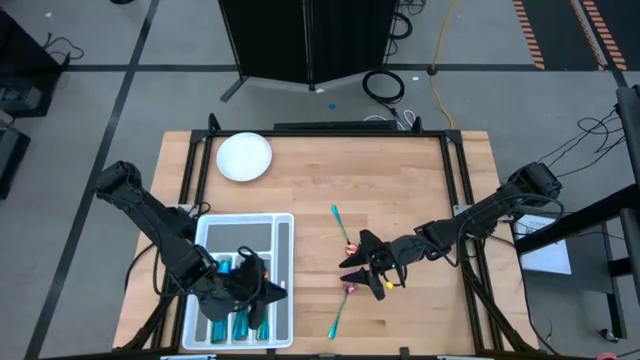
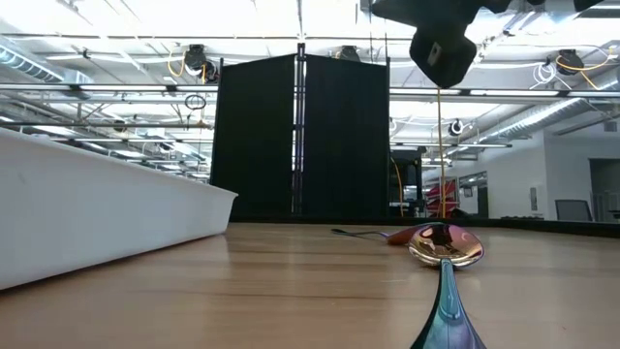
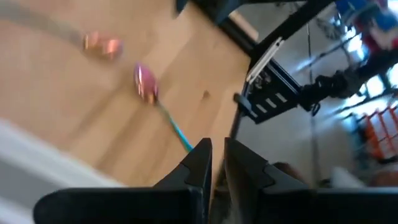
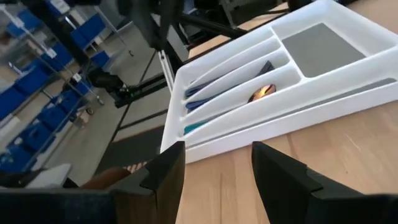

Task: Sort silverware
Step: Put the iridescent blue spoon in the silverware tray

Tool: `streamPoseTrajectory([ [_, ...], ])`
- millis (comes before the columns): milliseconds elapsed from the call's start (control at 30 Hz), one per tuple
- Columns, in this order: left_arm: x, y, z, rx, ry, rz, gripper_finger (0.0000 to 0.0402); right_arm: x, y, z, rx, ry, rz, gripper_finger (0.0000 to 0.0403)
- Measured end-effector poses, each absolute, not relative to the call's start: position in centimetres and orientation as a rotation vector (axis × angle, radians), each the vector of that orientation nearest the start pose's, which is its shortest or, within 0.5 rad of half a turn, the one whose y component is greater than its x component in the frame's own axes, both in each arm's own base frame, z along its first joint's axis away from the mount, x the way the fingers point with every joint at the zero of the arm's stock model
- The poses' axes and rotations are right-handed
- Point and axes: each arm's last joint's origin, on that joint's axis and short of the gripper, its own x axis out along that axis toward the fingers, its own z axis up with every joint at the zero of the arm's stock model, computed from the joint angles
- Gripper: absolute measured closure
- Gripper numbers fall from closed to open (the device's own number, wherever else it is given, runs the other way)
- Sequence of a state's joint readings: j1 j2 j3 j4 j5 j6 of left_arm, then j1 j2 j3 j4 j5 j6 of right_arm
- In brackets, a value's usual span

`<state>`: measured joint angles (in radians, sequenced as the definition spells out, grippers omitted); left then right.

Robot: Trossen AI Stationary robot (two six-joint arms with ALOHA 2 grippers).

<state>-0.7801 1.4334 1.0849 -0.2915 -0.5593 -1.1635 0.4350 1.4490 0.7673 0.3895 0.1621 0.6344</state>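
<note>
We hover our left gripper [image 1: 262,283], fingers nearly together and empty, above the translucent white compartment tray [image 1: 283,228] holding sorted iridescent silverware [image 1: 240,325], while our right gripper [image 1: 352,262], fingers spread, poises above two loose rainbow spoons [image 1: 337,315].

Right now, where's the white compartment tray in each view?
High view: white compartment tray at lower left, under the left gripper.
Low view: its white wall fills the left side.
Left wrist view: pale blurred strip at lower left, likely its rim.
Right wrist view: upper right, silverware inside.
Shared landmark: wooden table.
</note>
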Motion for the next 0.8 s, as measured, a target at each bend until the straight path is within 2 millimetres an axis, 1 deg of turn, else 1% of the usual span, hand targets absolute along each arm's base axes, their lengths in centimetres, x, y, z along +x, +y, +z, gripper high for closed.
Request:
streamPoseTrajectory([
  [100, 23.5, -20.5, 29.5, -0.544, 0.499, 0.06, 0.0357, 28.3, 12.2, 23.0, 0.582, 0.355, 0.161, 0.0229],
  [233, 23.8, -20.4, 30.0, -0.29, 0.442, 0.013, 0.0357, 28.4, 12.2, 22.8, 0.569, 0.398, 0.231, 0.0229],
  [333, 24.1, -20.6, 30.3, -0.156, 0.395, -0.015, 0.0357, 28.4, 13.1, 23.1, 0.524, 0.428, 0.301, 0.0229],
  [433, 24.6, -21.1, 30.4, -0.041, 0.345, -0.052, 0.0357, 28.7, 14.2, 24.3, 0.417, 0.411, 0.37, 0.0229],
  [500, 24.9, -21.5, 30.6, 0.006, 0.301, -0.074, 0.0357, 28.8, 15.0, 24.9, 0.316, 0.418, 0.405, 0.0229],
  [567, 25.1, -21.7, 30.5, 0.05, 0.283, -0.086, 0.0357, 29.3, 15.8, 25.6, 0.203, 0.41, 0.439, 0.0229],
  [600, 25.2, -21.8, 30.4, 0.063, 0.281, -0.091, 0.0357, 29.4, 16.0, 25.6, 0.143, 0.431, 0.451, 0.0229],
  [667, 25.4, -21.9, 30.1, 0.086, 0.286, -0.098, 0.0357, 30.1, 16.7, 25.8, 0.063, 0.454, 0.468, 0.0229],
  [800, 25.6, -22.0, 29.7, 0.103, 0.3, -0.102, 0.0357, 31.8, 17.6, 24.7, -0.047, 0.57, 0.484, 0.0229],
])
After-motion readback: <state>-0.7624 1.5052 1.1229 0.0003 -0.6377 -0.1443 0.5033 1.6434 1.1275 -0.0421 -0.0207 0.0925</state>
